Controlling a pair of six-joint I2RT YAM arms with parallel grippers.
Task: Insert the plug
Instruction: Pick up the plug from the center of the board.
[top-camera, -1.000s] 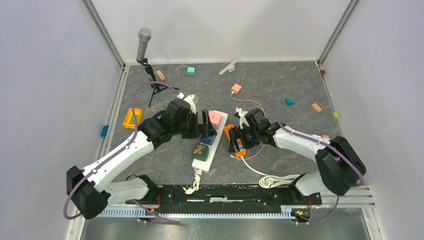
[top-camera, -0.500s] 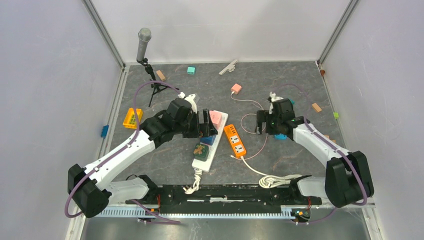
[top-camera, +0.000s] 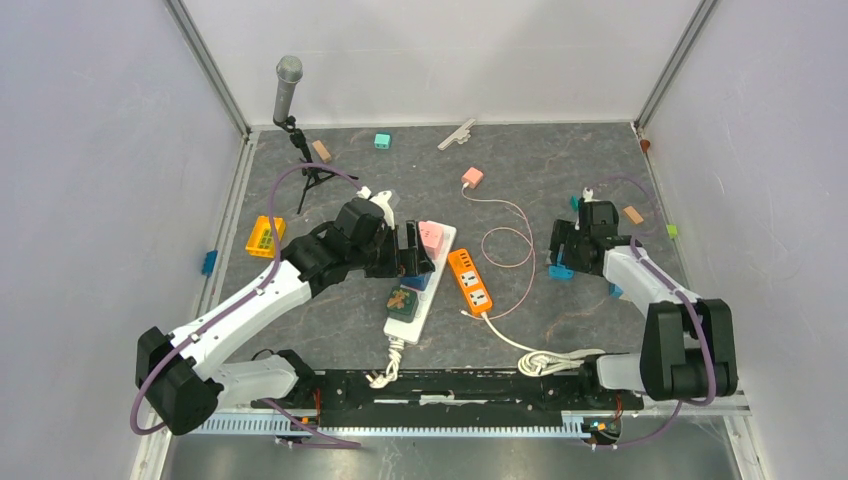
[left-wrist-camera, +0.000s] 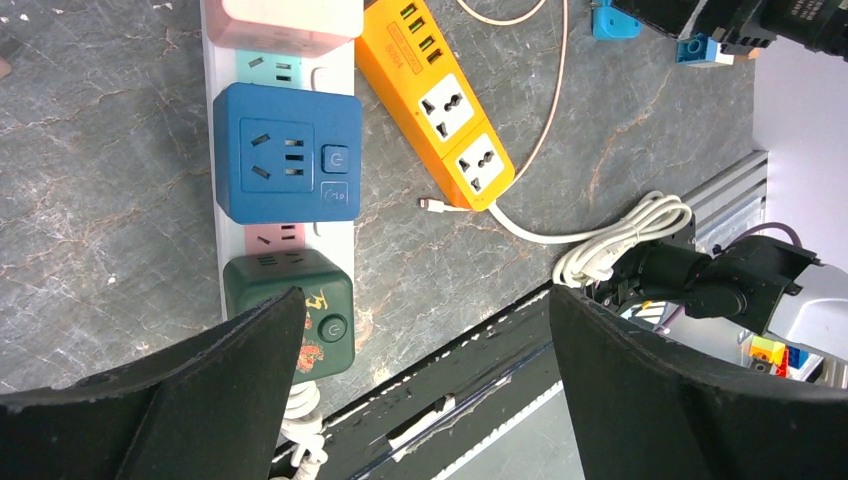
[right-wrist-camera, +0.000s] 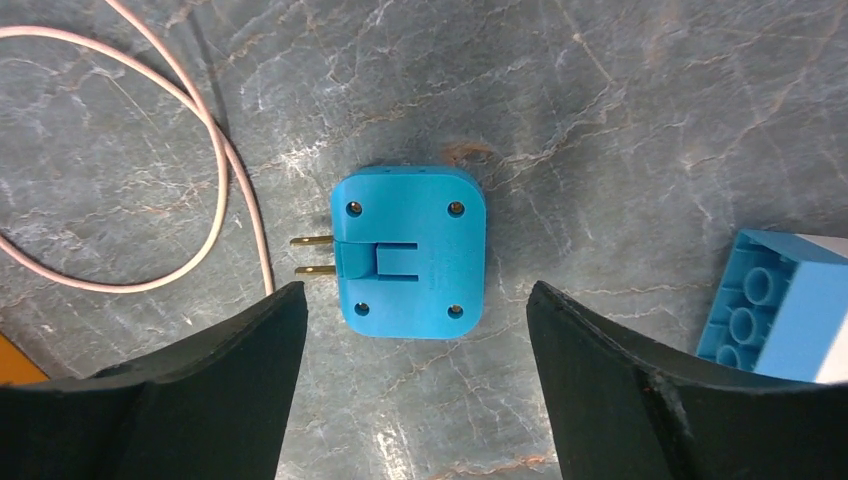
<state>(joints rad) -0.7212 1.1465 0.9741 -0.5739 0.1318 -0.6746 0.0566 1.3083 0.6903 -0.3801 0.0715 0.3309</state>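
Swinging away from the orange power strip (top-camera: 470, 282), the right arm has gone out to the right side of the table over the last second; the left arm has hardly stirred.

On the left, the left gripper (left-wrist-camera: 425, 310) hangs over the white power strip (top-camera: 417, 312) with its fingers spread wide and nothing between them. That strip carries a pink adapter (left-wrist-camera: 290, 20), a blue socket cube (left-wrist-camera: 287, 152) and a green cube (left-wrist-camera: 290, 310) in a row. Just beside it lies the orange strip, its two universal sockets free. A pink cable (top-camera: 510, 245) loops on the table further right.

Further right again, the blue plug (right-wrist-camera: 412, 250) lies flat on the table, its two brass prongs (right-wrist-camera: 315, 255) folded out sideways. The right gripper (right-wrist-camera: 412, 290) is poised over it, fingers parted to either side and not gripping. A blue brick (right-wrist-camera: 780, 300) sits close by.

To my eye the job has barely begun: the plug is not yet lifted, and picking it up, carrying it across and pushing it in all remain.

How high the right fingers stand above the plug I cannot tell, nor which socket is meant. From above, the left gripper hides part of the white strip.
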